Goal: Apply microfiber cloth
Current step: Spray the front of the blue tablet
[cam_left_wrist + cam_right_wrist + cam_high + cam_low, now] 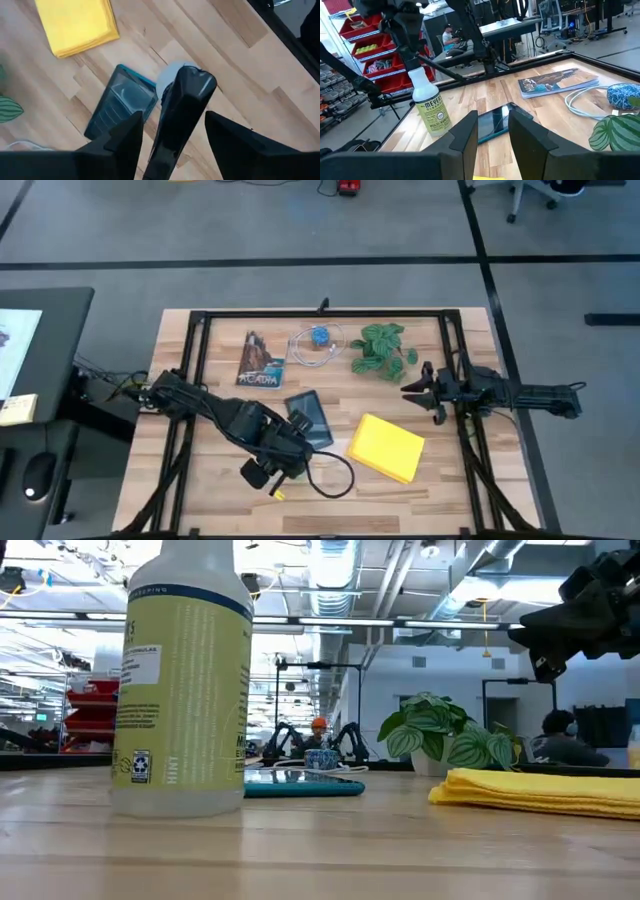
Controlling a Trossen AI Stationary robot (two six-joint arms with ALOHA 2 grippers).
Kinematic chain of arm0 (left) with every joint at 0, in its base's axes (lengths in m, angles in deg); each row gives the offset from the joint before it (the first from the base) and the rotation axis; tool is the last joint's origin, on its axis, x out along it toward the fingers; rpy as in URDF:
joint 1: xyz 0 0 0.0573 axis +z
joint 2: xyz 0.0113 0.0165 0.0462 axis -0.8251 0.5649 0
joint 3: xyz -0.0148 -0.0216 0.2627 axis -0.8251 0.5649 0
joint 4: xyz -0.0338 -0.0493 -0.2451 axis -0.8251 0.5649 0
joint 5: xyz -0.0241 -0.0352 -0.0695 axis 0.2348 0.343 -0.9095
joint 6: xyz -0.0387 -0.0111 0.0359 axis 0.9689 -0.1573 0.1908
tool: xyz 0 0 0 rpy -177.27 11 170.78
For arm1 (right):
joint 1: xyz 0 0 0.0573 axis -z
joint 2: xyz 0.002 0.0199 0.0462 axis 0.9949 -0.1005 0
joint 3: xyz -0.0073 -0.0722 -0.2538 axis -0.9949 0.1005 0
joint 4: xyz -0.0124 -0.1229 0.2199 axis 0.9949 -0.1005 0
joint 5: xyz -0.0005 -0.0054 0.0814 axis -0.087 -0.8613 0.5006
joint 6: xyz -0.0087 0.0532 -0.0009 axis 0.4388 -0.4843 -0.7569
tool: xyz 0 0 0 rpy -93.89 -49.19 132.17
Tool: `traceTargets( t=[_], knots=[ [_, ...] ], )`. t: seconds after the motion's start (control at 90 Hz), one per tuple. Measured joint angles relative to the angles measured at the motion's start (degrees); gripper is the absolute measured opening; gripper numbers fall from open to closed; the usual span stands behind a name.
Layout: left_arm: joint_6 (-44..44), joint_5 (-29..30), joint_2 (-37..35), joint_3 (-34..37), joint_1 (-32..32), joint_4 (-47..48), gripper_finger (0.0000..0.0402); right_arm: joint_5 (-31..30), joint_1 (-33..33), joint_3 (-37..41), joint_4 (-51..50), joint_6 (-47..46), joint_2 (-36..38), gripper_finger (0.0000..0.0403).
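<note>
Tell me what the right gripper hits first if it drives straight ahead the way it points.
Probably the tablet: the right gripper aims over it, the spray bottle sits off to one side. Depth is uncertain.

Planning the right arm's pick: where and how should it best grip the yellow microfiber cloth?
Probably at a free edge or corner of the microfiber cloth, from straight above: it lies flat and folded on the table, too wide to span. The corner nearest the right gripper has bare wood around it.
</note>
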Motion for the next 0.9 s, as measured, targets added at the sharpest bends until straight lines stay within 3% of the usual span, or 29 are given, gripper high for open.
traceTargets(
  t=[0.244,0.6,0.9],
  knots=[
    [-2.9,-0.1,0.0,0.0,0.0,-2.0,0.0156,0.0,0.0,0.0,0.0,0.0,0.0,0.0098],
    [-6.5,-0.6,-0.2,0.2,0.0,-2.1,0.0055,0.0,0.0,0.0,0.0,0.0,0.0,0.0098],
    [-23.3,0.1,-0.5,0.2,-2.7,1.3,0.0052,0.0,0.0,0.0,0.0,0.0,0.0,0.0098]
  ],
)
